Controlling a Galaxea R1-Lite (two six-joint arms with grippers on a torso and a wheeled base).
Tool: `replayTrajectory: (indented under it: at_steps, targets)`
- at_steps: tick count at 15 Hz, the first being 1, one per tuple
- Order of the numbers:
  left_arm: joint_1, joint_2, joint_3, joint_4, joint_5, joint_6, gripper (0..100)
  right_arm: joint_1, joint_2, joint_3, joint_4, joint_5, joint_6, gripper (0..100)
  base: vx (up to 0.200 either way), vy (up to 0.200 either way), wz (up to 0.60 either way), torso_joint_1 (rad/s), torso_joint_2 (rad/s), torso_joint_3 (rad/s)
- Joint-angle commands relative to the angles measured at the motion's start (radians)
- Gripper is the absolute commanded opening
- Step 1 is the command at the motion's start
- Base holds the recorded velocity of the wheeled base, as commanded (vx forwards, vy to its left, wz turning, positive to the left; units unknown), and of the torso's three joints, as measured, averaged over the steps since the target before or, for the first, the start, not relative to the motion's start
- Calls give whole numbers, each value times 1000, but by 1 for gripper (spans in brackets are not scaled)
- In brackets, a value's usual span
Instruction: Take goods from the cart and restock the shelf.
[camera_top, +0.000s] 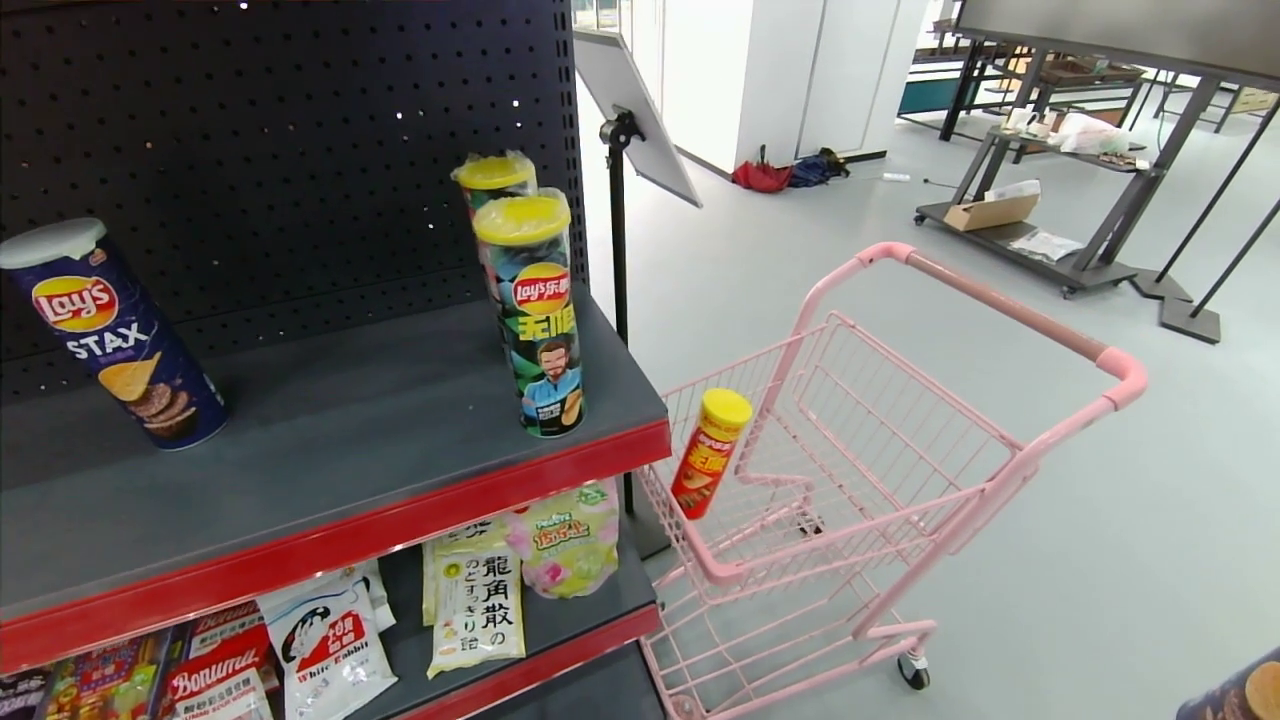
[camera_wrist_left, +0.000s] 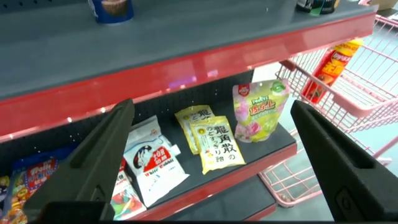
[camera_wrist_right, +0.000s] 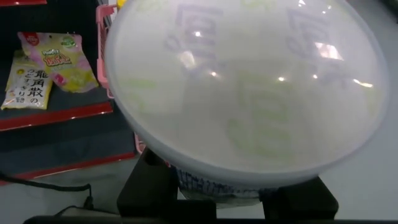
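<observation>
A grey metal shelf (camera_top: 330, 440) with a red front edge and a black pegboard back carries three tall crisp cans. A dark blue can with a white lid (camera_top: 110, 335) stands near the picture's left edge. A green-and-black can with a yellow lid (camera_top: 540, 320) stands at the right front corner, close to the red edge. A second yellow-lidded can (camera_top: 495, 178) stands just behind it, largely hidden.

A pink wire shopping cart (camera_top: 900, 440) stands beside the shelf's right end. A red crisp can with a yellow lid (camera_top: 708, 455) leans inside the basket against the wall nearest the shelf.

On the lower shelf (camera_wrist_left: 261, 165) lie snack bags (camera_wrist_left: 214, 143); those towards its left edge are cut off.

The left gripper (camera_wrist_left: 211, 109) hangs in front of the lower shelf, beneath the red edge, with its jaws spread wide and holding nothing.

The right gripper (camera_wrist_right: 217, 196) clasps a round container with a translucent white lid (camera_wrist_right: 249, 87). The lid covers most of the container's body and the fingertips, and its label is hard to make out
</observation>
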Motion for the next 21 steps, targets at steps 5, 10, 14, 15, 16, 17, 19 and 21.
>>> replayTrajectory:
  at_steps: [5, 10, 14, 15, 16, 17, 19, 21]
  targets:
    - [0, 1, 0, 0, 0, 0, 100, 0, 9, 20, -3, 0, 1, 0, 0, 0, 0, 158, -381, -228]
    - [0, 1, 0, 0, 0, 0, 100, -3, 1, 41, -11, -7, 1, 0, 0, 0, 360, 27, -67, -37]
    - [0, 1, 0, 0, 0, 0, 100, -4, 0, 43, -11, -6, 1, 0, 0, 0, 600, 6, -1, -2]
    - [0, 1, 0, 0, 0, 0, 100, -4, -2, 44, -11, -6, 1, 0, 0, 0, 600, -2, -7, 2]
    - [0, 1, 0, 0, 0, 0, 100, -4, -2, 44, -12, -6, 1, 0, 0, 0, 600, 2, -2, 7]
    - [0, 1, 0, 0, 0, -2, 100, -6, -9, 46, -12, -6, 3, 0, 0, 0, 600, 7, 2, 2]
    - [0, 1, 0, 0, 0, -5, 100, -7, -74, 87, -12, -7, 1, 0, 0, 0, 0, 0, 0, 0]
    - [0, 1, 0, 0, 2, -3, 100, -7, -199, 147, -11, -9, 0, 0, 0, 0, 0, 0, 0, 0]
